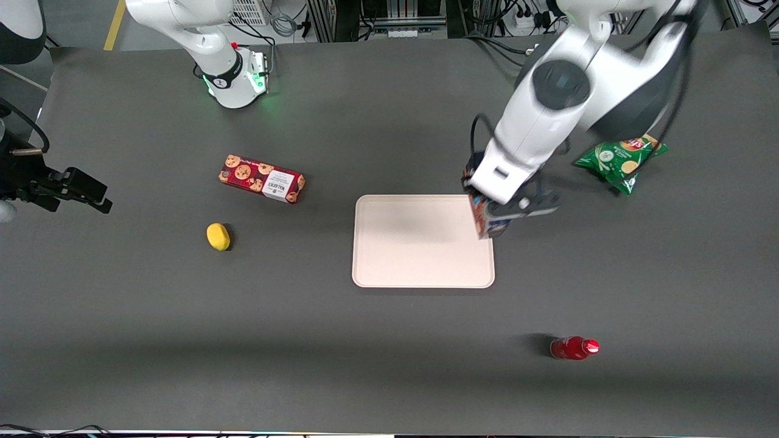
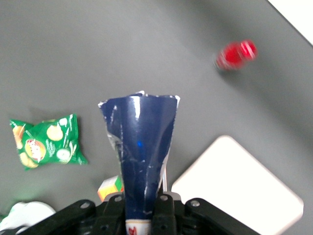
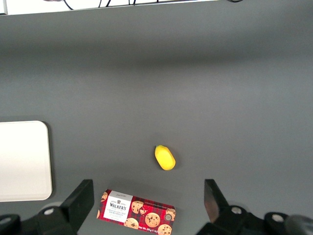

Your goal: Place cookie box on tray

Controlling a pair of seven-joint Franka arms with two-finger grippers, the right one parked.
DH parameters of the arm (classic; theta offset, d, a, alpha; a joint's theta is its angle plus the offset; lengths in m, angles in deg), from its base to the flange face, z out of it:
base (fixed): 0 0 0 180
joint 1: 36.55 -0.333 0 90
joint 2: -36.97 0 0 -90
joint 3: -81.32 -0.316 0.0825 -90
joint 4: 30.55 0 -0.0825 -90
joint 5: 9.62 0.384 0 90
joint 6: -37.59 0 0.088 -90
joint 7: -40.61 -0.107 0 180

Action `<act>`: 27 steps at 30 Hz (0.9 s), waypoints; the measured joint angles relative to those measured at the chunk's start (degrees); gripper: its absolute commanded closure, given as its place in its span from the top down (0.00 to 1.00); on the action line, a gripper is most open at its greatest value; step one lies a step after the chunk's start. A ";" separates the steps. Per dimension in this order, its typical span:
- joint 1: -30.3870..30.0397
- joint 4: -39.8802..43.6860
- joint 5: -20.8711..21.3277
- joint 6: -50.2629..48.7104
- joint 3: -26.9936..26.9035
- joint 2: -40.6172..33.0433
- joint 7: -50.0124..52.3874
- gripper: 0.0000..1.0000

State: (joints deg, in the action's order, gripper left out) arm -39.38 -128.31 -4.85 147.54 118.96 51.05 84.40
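A long dark navy carton is clamped between my gripper's (image 2: 142, 208) black fingers and hangs in the air. In the front view the carton (image 1: 485, 220) shows under my gripper (image 1: 517, 210), over the tray's edge nearest the working arm's end. The tray (image 1: 420, 243) is a large pale pinkish-cream rectangle with rounded corners, lying flat mid-table with nothing on it. A corner of the tray (image 2: 239, 188) also shows beside the carton in the left wrist view.
A green chip bag (image 1: 621, 157) lies near the working arm. A red bottle (image 1: 575, 348) lies nearer the front camera. A red cookie box (image 1: 261, 178) and a yellow lemon (image 1: 218, 236) sit toward the parked arm's end. A multicoloured cube (image 2: 110, 187) lies below the gripper.
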 measured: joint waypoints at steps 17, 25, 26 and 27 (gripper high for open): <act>-1.00 -12.97 8.18 19.04 -1.22 8.98 -8.19 0.00; -1.04 -15.31 10.30 24.40 -1.87 11.27 -8.35 0.00; -1.05 -15.36 10.82 24.84 -1.95 11.55 -8.34 0.00; -1.05 -15.40 11.28 25.21 -2.11 11.81 -8.33 0.00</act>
State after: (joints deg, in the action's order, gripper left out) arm -40.42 -143.71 6.43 172.76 116.85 62.87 76.07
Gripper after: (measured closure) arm 0.833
